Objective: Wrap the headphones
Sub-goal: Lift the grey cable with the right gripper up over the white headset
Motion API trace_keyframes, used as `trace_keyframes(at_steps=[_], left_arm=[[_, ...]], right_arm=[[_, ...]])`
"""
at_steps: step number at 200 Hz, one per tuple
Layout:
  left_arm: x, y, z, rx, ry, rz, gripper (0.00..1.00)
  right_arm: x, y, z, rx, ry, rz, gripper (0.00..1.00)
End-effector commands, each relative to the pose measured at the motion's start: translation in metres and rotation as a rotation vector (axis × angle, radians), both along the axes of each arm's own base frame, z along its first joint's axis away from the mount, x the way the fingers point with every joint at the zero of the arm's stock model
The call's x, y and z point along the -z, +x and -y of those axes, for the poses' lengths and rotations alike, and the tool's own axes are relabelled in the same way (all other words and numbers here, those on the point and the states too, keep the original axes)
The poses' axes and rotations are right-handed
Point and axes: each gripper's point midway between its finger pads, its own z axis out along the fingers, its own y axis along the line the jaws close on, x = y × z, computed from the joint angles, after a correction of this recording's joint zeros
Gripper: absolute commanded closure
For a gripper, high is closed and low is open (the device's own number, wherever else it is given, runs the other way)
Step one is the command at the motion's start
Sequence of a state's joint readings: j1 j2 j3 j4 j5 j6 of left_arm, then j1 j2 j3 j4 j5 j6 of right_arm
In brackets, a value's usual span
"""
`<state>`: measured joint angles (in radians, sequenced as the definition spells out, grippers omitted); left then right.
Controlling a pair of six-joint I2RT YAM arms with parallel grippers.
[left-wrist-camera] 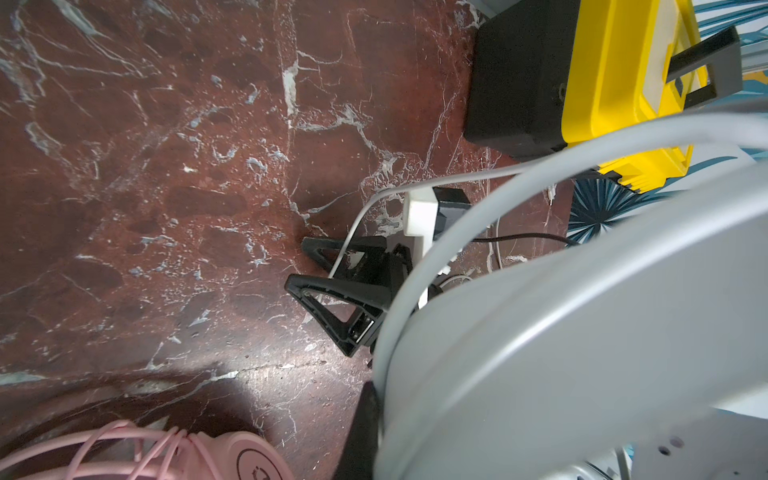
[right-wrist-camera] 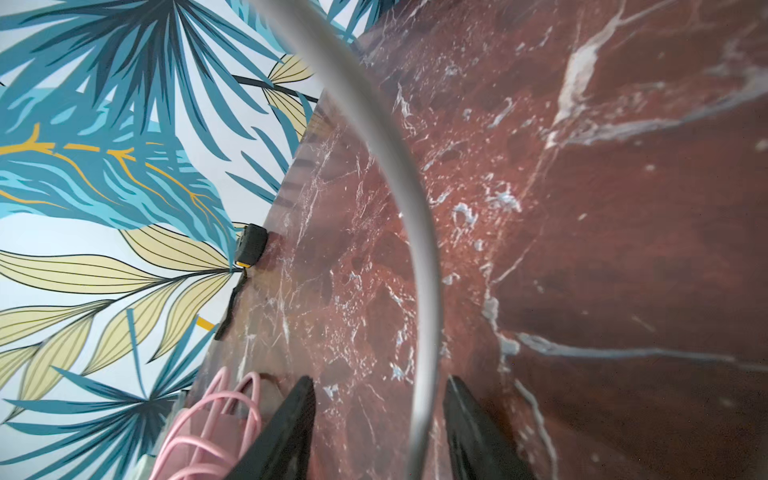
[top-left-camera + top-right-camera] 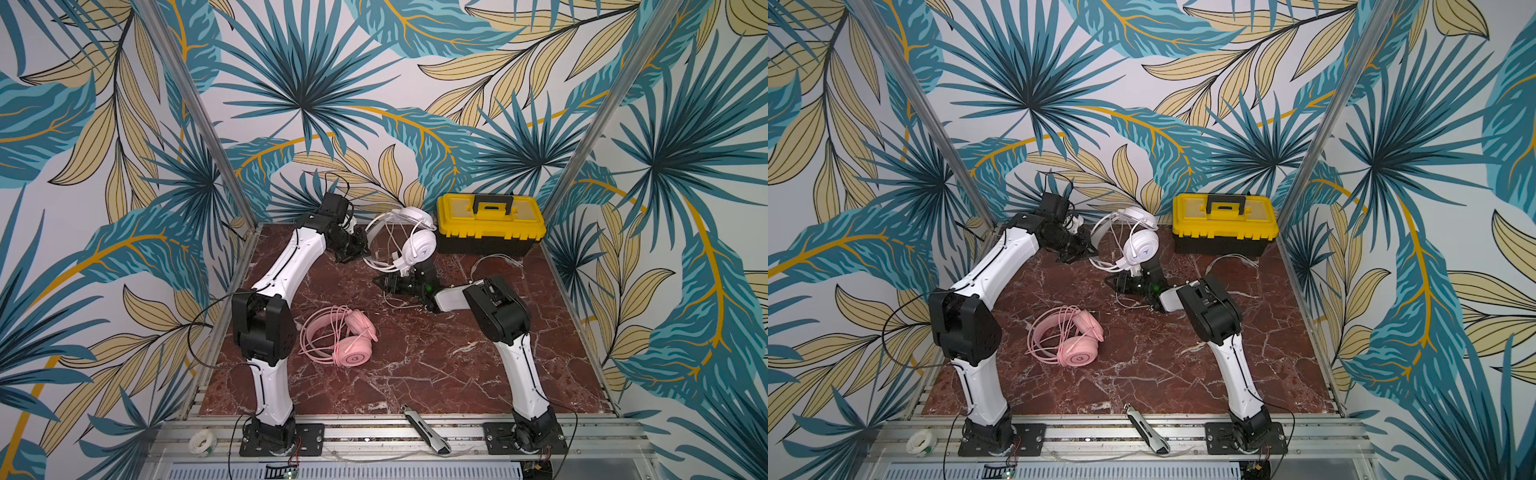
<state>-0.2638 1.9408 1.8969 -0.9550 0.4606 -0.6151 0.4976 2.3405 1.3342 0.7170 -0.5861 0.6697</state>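
Your left gripper (image 3: 360, 248) is clenched on the white headset (image 3: 420, 245) at its headband; your right gripper (image 2: 380, 381) is released, white cable (image 2: 424, 249) running between its jaws.

Both top views were bright, evenly lit, shadows soft; in the wrist views the close white headphones (image 1: 582, 332) and cable (image 2: 424, 249) were blurred; glare patched the bench (image 1: 232, 376).
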Motion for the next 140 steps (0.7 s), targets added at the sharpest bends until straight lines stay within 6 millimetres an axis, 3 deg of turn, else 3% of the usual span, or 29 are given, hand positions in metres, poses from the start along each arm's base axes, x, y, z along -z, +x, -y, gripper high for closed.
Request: trace_keyframes(at_steps=[1,68,93,140], left_arm=[[-0.044,0.004,0.005,0.01,-0.066,0.106,1.0],[-0.036,0.019,-0.006,-0.061,-0.027,0.099,1.0],[-0.035,0.024,-0.008,-0.08,-0.026,0.102,1.0],[-0.026,0.028,-0.011,-0.105,-0.008,0.088,1.0]], right_arm=[[0.012,-0.02,-0.009,-0.074,0.026,-0.066,0.55],[0.01,-0.077,0.015,-0.143,-0.008,-0.08,0.68],[0.012,-0.095,0.023,-0.153,-0.017,-0.091,0.77],[0.008,-0.104,0.027,-0.162,-0.016,-0.082,0.95]])
